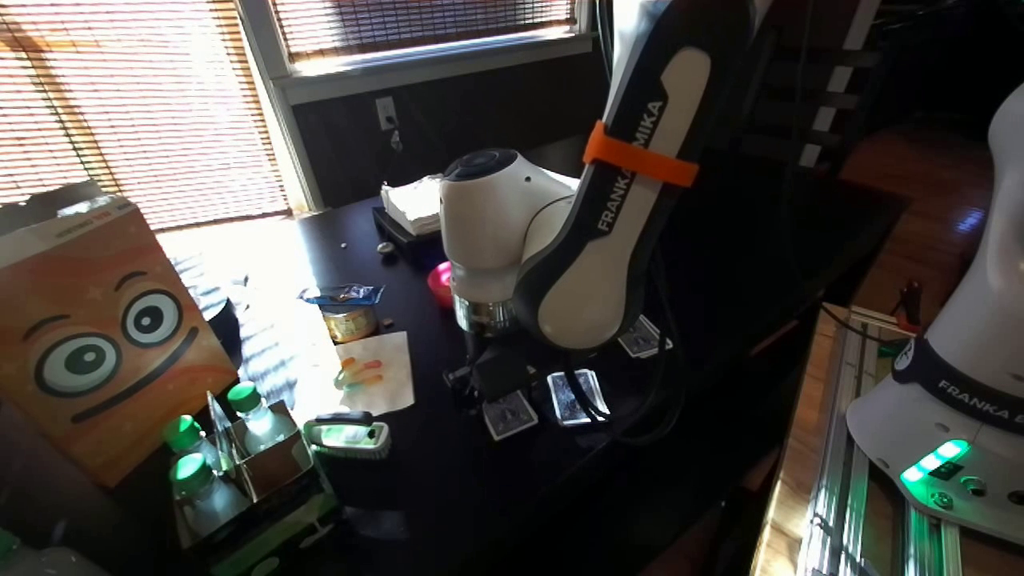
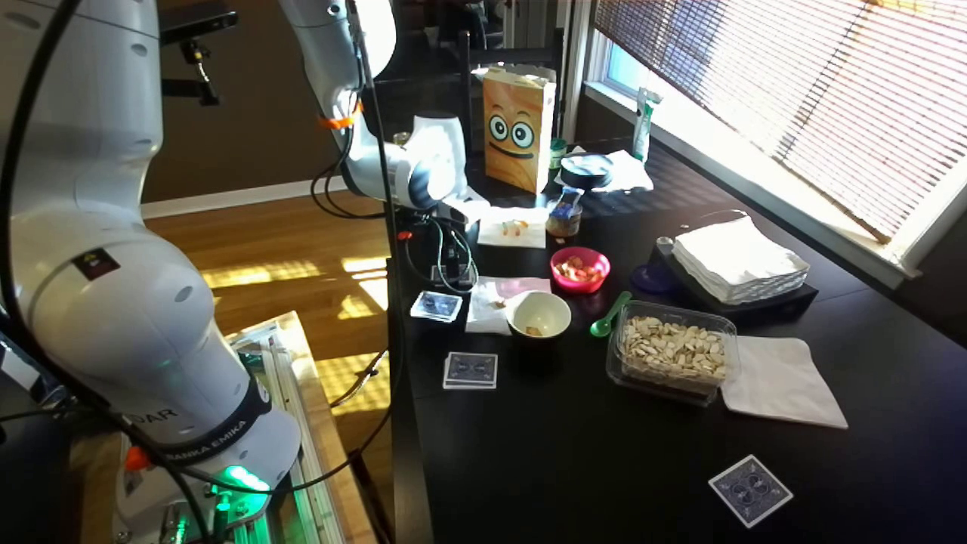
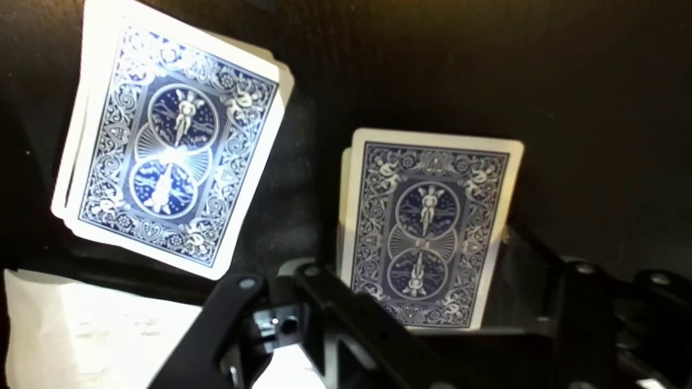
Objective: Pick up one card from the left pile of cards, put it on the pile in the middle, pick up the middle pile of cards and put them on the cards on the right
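Observation:
Piles of blue-backed cards lie face down on the dark table. The left pile (image 1: 510, 414) is under my gripper; it also shows in the wrist view (image 3: 427, 227). The middle pile (image 1: 578, 396) lies beside it, and it also shows in the wrist view (image 3: 173, 146). The right pile (image 1: 645, 338) lies farther along; it also shows in an exterior view (image 2: 471, 370). My gripper (image 3: 419, 265) is open, with its fingers on either side of the left pile's lower part. No card is seen held. My gripper hides part of the left pile in an exterior view.
A separate card (image 2: 749, 491) lies far off on the table. A white bowl (image 2: 538, 313), pink bowl (image 2: 579, 270) and seed tub (image 2: 672, 351) stand near the piles. A paper with gummies (image 1: 376, 372), brush (image 1: 346, 436) and bottle carrier (image 1: 268, 456) are beside the gripper.

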`<state>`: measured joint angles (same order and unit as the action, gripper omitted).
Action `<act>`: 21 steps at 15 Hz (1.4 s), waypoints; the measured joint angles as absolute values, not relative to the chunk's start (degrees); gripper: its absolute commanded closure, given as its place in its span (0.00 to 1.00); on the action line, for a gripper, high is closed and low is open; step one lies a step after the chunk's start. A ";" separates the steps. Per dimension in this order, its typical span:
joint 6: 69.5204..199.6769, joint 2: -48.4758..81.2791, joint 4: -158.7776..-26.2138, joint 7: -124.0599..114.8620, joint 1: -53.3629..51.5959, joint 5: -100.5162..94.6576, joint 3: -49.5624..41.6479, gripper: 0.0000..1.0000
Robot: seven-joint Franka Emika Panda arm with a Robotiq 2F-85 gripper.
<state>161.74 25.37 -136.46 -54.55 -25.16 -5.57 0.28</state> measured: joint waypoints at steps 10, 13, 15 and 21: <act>161.74 25.34 -135.00 -54.53 -25.15 -5.57 0.26 0.54; 161.74 25.38 -134.97 -54.53 -25.19 -5.57 0.04 0.40; 161.74 25.52 -134.98 -54.53 -25.22 -5.59 -0.13 0.25; 161.71 26.32 -134.98 -54.53 -26.05 -5.66 -1.23 0.00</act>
